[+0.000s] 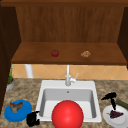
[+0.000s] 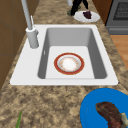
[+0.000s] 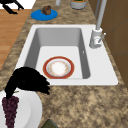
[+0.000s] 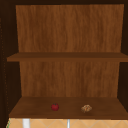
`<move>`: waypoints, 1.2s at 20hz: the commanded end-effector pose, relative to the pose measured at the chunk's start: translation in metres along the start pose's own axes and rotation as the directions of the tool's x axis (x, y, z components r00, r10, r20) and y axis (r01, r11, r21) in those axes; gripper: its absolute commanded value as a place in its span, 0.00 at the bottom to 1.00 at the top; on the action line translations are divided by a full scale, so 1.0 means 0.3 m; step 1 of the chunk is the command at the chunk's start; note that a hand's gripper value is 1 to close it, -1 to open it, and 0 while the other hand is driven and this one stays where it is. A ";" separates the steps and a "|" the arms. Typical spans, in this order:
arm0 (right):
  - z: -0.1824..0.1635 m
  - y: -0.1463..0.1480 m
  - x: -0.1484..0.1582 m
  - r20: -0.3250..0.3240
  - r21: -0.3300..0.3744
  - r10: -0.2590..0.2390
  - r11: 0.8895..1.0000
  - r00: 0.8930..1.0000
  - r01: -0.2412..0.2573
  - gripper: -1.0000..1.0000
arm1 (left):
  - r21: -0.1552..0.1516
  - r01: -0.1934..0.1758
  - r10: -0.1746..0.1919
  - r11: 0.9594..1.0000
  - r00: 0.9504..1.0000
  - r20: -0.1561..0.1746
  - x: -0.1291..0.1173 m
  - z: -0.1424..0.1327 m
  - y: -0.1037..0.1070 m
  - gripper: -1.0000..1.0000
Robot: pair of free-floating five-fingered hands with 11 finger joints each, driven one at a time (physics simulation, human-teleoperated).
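My right hand (image 1: 110, 96) hovers over a white plate (image 1: 108, 119) on the counter right of the sink, also seen in the right side view (image 3: 26, 79). Its fingers are loosely bent and its thumb points down onto the stem end of a bunch of dark grapes (image 3: 10, 110) lying on that plate. My left hand (image 1: 32, 119) hangs at the counter's front edge beside a blue plate (image 1: 23, 113) carrying a brown piece of meat (image 1: 15, 106). A red-rimmed bowl (image 2: 69, 63) sits in the sink basin (image 2: 67, 35).
The faucet (image 1: 68, 78) stands behind the basin. On the shelf above lie a red apple (image 1: 55, 53) and a brown lump (image 1: 85, 54). A dark green object (image 1: 122, 103) lies right of the white plate. A potted plant (image 1: 10, 81) is far left, a stove (image 2: 120, 15) far right.
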 end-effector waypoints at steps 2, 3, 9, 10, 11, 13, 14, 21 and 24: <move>0.059 0.072 -0.052 0.054 -0.038 -0.033 0.999 0.998 0.035 0.00 | 0.000 0.000 0.000 1.000 1.000 0.000 0.000 0.000 0.000 0.50; 0.062 0.088 -0.071 0.060 -0.034 -0.038 0.999 0.997 0.040 0.00 | 0.000 0.000 0.000 1.000 1.000 0.000 0.000 0.000 0.000 0.50; 0.103 0.202 -0.173 0.089 -0.047 -0.055 0.997 0.995 0.060 0.00 | 0.000 0.000 0.000 1.000 1.000 0.000 0.000 0.000 0.000 0.50; 0.098 0.230 -0.197 0.090 -0.073 -0.047 0.996 0.995 0.054 0.00 | 0.000 0.000 0.000 1.000 1.000 0.000 0.000 0.000 0.000 0.50; 0.091 0.253 -0.218 0.100 -0.097 -0.047 0.994 0.994 0.057 0.00 | 0.000 0.000 0.000 1.000 1.000 0.000 0.000 0.000 0.000 0.50; 0.074 0.274 -0.197 0.082 -0.144 -0.072 0.986 0.994 0.084 0.00 | 0.000 0.000 0.000 1.000 1.000 0.000 0.000 0.000 0.000 0.50; 0.059 0.276 -0.188 0.074 -0.158 -0.096 0.982 0.993 0.107 0.00 | 0.000 0.000 0.000 1.000 1.000 0.000 0.000 0.000 0.000 0.50; -0.030 0.316 -0.224 0.005 -0.144 -0.072 0.987 0.997 0.072 0.00 | 0.000 0.000 0.000 1.000 1.000 0.000 0.000 0.000 0.000 0.50; -0.027 0.365 -0.258 0.019 -0.177 -0.048 0.983 0.999 0.051 0.00 | 0.000 0.000 0.000 1.000 1.000 0.000 0.000 0.000 0.000 0.50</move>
